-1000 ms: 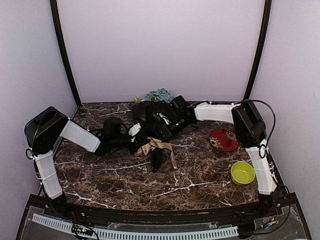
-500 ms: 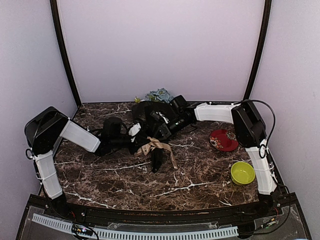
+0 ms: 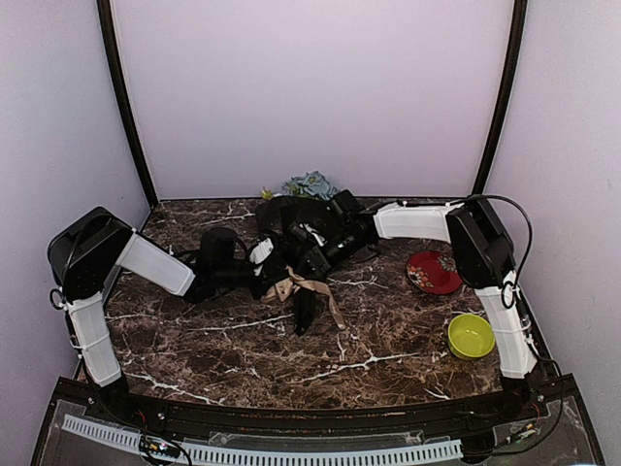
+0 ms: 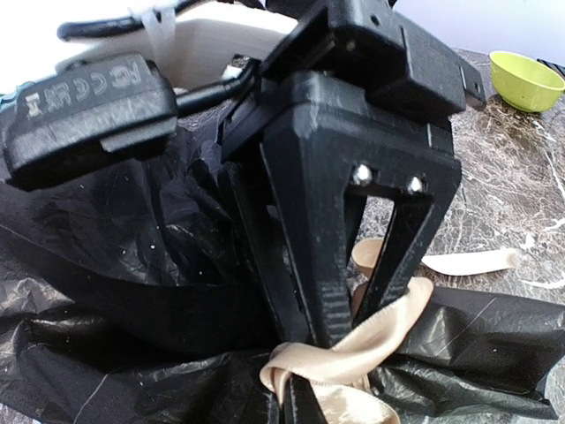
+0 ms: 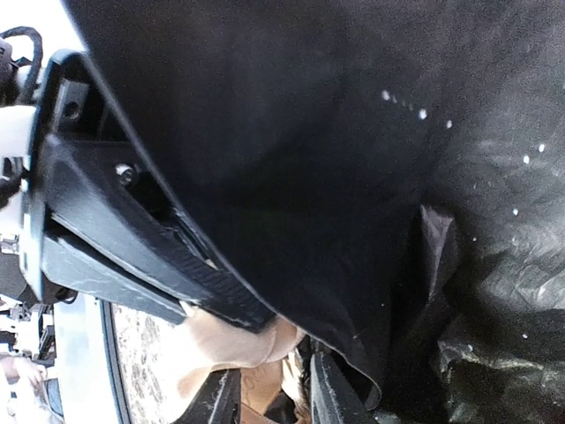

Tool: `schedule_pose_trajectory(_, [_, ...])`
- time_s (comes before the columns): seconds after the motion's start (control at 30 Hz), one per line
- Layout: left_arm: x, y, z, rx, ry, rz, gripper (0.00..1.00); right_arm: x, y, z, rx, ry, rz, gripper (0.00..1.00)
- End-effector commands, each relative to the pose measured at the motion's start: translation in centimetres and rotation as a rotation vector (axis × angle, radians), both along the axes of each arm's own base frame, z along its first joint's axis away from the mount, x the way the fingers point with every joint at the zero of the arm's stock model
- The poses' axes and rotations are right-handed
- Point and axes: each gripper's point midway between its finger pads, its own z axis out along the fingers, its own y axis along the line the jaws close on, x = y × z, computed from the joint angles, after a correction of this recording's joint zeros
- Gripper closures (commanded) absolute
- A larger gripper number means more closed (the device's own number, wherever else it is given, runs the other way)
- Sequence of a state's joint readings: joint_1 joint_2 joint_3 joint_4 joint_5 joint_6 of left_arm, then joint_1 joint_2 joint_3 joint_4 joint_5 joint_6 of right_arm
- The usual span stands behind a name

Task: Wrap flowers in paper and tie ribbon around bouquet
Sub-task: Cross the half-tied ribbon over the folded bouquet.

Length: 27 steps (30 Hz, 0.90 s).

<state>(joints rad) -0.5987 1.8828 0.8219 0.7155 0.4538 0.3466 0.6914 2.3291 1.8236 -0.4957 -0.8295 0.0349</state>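
Toward the table's (image 3: 223, 340) far edge lies the bouquet (image 3: 307, 184): left claw (image 3: 275, 280) pinched shut on the ribbon (image 3: 310, 284), right claw (image 4: 353, 322) slightly parted over it. Open marble runs to the near edge.

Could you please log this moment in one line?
left gripper: shut on flat beige satin ribbon | right gripper: jaws apart at ribbon | black paper-wrapped bouquet: on marbled table

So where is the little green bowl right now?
In the top view the green bowl sits on the right side of the table, beside the right arm, just nearer than the red plate.
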Motion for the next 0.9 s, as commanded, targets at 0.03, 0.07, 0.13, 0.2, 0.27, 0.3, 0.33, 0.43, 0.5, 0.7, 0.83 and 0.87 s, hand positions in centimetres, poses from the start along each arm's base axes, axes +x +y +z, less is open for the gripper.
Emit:
schedule_pose_trajectory(0.03, [-0.1,-0.5,1.3,-0.045,-0.012,-0.011,1.0,-0.4,0.3,-0.3,-0.002,-0.011,-0.014,0.74])
schedule_pose_trajectory(0.07, [-0.2,-0.5,1.3,-0.046,-0.007,-0.011,1.0,-0.2,0.3,-0.3,-0.004,-0.016,-0.022,0.74])
schedule_pose_trajectory(0.13, [-0.2,-0.4,1.2,-0.049,-0.002,-0.008,1.0,0.1,0.4,-0.6,-0.027,-0.037,-0.041,0.75])
schedule_pose_trajectory(0.2, [-0.3,-0.4,1.2,-0.053,0.002,-0.009,1.0,0.4,0.4,-0.8,-0.042,-0.046,-0.061,0.8])
schedule_pose_trajectory(0.27, [-0.4,-0.4,1.0,-0.05,0.009,-0.014,1.0,0.7,0.4,-0.6,-0.045,-0.059,-0.079,0.89])
schedule_pose_trajectory(0.3, [-0.4,-0.4,1.0,-0.048,0.01,-0.015,1.0,0.9,0.4,-0.4,-0.044,-0.065,-0.086,0.92])
schedule_pose_trajectory(0.33, [-0.4,-0.4,1.1,-0.047,0.008,-0.012,1.0,1.1,0.3,-0.3,-0.045,-0.071,-0.094,0.93])
schedule_pose_trajectory(0.43, [-0.3,-0.2,0.8,-0.036,0.011,-0.002,1.0,1.3,0.3,0.2,-0.041,-0.08,-0.11,0.96])
schedule_pose_trajectory(0.5, [-0.1,-0.1,1.0,-0.031,0.008,0.014,1.0,1.4,0.2,0.4,-0.046,-0.086,-0.118,0.96])
schedule_pose_trajectory(0.7, [0.2,0.4,0.9,0.005,0.004,0.034,1.0,1.5,0.0,0.4,-0.057,-0.087,-0.134,0.94])
schedule_pose_trajectory(0.83, [0.2,0.6,1.1,0.012,-0.002,0.046,0.91,1.6,0.0,0.3,-0.062,-0.079,-0.141,1.0])
schedule_pose_trajectory(0.87, [0.2,0.6,1.3,0.009,-0.005,0.046,0.86,1.6,0.0,0.4,-0.063,-0.079,-0.141,1.0])
